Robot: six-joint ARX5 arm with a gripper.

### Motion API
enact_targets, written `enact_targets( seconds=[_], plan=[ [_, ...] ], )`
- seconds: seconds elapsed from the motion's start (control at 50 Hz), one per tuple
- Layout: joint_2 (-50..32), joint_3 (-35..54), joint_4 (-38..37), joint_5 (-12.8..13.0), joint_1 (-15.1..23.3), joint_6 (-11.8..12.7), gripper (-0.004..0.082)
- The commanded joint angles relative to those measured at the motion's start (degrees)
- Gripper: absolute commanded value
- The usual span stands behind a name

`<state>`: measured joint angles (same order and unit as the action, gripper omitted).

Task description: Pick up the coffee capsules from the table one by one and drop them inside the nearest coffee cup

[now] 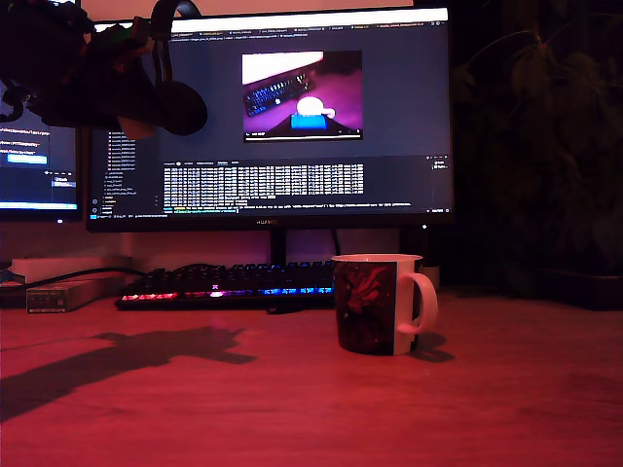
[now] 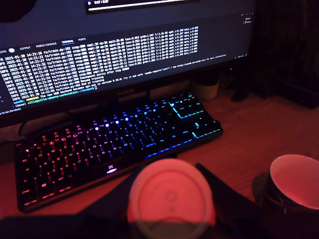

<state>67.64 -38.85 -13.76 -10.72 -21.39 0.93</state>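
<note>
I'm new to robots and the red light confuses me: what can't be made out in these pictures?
- Gripper: exterior view shows a dark silhouette cut by the frame's edge; open or shut is unclear.
- Round pale disc: wrist view, blurred; possibly a capsule.
- Coffee cup: cut by the wrist view's edge; its bottom is hidden.
- Monitor text: too small.

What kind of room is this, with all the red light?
Probably someone's computer desk at home or in an office. There is a big monitor full of text, a rainbow-lit keyboard, and a coffee cup on the wooden table.
</note>
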Motion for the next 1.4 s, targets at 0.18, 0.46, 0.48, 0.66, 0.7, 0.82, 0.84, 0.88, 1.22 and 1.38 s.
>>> enact_targets(
  seconds=[0.18,0.46,0.48,0.66,0.7,0.82,0.84,0.88,1.22,1.38],
  plan=[
    [0.0,0.5,0.4,-0.3,0.1,0.2,0.0236],
    [0.0,0.5,0.4,-1.1,-0.5,0.2,0.0236],
    [0.0,0.5,0.4,-1.2,-0.6,0.2,0.0236],
    [0.0,0.5,0.4,-3.6,-1.7,0.2,0.0236],
    [0.0,0.5,0.4,-4.2,-2.1,0.2,0.0236],
    [0.0,0.5,0.4,-5.6,-3.5,0.1,0.0236],
    [0.0,0.5,0.4,-5.7,-3.8,0.1,0.0236],
    [0.0,0.5,0.4,-5.8,-4.4,0.1,0.0236],
    [0.0,0.5,0.4,-5.8,-9.7,0.1,0.0236],
    [0.2,0.5,0.5,-5.8,-10.9,0.1,0.0236]
  ],
)
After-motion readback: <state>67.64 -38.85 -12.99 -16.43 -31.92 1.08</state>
